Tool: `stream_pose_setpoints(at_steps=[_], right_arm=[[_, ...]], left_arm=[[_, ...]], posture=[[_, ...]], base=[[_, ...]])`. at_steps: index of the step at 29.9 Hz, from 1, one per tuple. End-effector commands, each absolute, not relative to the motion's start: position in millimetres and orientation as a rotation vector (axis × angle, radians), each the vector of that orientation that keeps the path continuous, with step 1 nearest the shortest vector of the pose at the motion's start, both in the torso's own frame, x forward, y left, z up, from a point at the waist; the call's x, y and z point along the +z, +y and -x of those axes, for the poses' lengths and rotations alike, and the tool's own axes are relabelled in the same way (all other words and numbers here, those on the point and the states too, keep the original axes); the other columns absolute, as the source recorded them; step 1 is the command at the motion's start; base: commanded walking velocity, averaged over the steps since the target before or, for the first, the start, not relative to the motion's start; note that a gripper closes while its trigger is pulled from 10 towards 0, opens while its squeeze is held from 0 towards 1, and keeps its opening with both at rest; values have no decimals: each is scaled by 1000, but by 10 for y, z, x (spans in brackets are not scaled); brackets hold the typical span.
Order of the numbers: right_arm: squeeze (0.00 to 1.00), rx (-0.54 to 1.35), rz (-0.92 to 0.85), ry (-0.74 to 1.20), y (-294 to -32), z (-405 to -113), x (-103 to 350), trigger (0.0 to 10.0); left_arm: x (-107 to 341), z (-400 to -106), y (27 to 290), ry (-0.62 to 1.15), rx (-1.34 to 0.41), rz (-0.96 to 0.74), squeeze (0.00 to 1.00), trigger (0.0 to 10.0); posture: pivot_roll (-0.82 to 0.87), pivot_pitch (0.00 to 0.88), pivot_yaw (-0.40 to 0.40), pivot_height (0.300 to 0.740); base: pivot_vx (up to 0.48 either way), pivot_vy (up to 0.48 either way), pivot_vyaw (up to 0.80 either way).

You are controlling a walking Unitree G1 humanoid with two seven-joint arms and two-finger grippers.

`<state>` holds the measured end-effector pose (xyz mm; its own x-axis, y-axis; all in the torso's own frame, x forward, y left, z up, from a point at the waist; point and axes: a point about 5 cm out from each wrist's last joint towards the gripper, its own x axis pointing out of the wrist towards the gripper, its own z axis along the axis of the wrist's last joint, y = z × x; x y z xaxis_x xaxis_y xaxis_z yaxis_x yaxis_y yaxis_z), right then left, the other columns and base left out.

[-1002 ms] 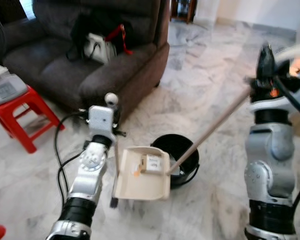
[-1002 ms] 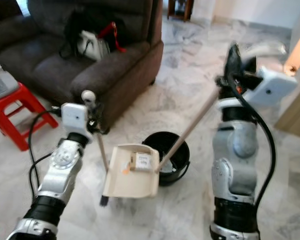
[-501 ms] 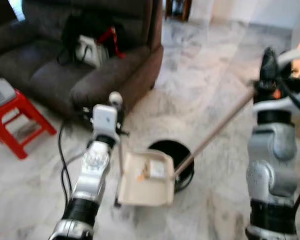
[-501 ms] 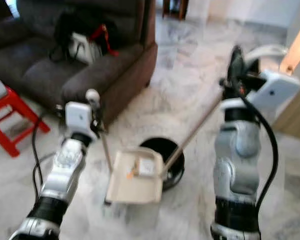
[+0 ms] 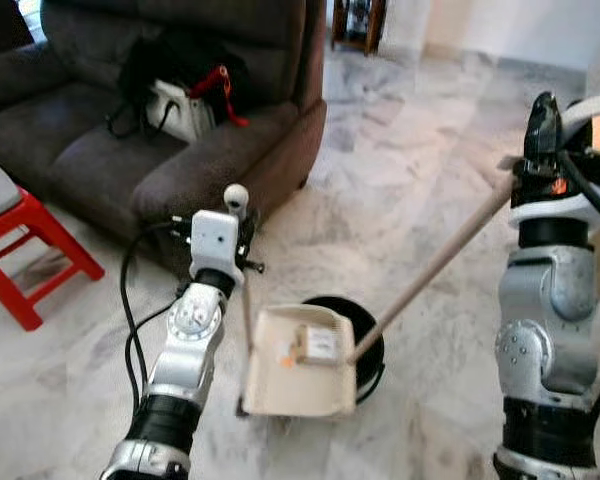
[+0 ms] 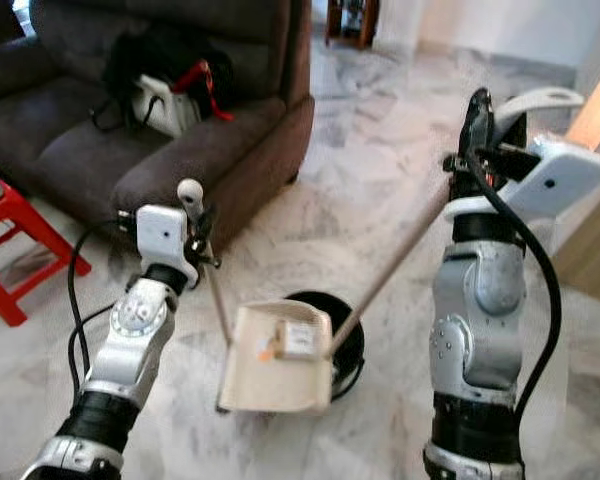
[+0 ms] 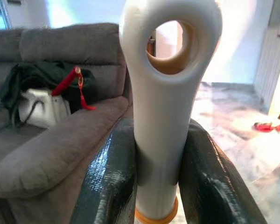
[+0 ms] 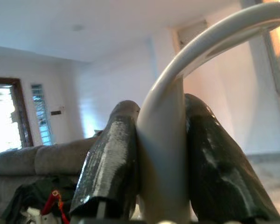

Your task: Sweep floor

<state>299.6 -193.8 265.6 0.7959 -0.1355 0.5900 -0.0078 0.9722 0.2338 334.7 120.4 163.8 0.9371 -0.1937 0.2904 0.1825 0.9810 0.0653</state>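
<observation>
My left gripper [image 5: 240,232] is shut on the white handle [image 7: 165,93] of a broom. A cream dustpan hangs low over the floor and overlaps the near rim of a black bin [image 5: 372,345]. A small pale box [image 5: 317,344] and an orange scrap [image 5: 283,352] lie in the pan. My right gripper [image 5: 542,135], raised at the right, is shut on the curved top [image 8: 210,42] of the dustpan's handle. The dustpan's tan stick [image 5: 430,270] slants down to the pan's right edge. The broom's head is hidden behind the pan.
A dark brown sofa [image 5: 210,150] with a black and white bag [image 5: 175,95] stands at the back left. A red stool [image 5: 30,255] is at the far left. Grey marble floor [image 5: 400,150] stretches around the bin and toward the back.
The camera has shifted a little. Both grippers keep their holds. The dustpan stays at the bin's rim with the broom stick behind it.
</observation>
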Motion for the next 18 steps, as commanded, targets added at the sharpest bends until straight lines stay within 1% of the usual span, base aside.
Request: stream_pose_setpoints(at_steps=[1,18], right_arm=[[0,-33,-280,-716,-1854,-2953,2802,10000],[0,-28,-281,-711,-1841,-2956,2796,10000]], left_arm=[[1747,-3349,1225,-346,-193,-40,0,10000],[1752,-3349,1228,-348,-194,-39,0,10000]], posture=[[96,70,-5,740],[97,72,-3,740]], base=[[277,0,0],[281,0,0]])
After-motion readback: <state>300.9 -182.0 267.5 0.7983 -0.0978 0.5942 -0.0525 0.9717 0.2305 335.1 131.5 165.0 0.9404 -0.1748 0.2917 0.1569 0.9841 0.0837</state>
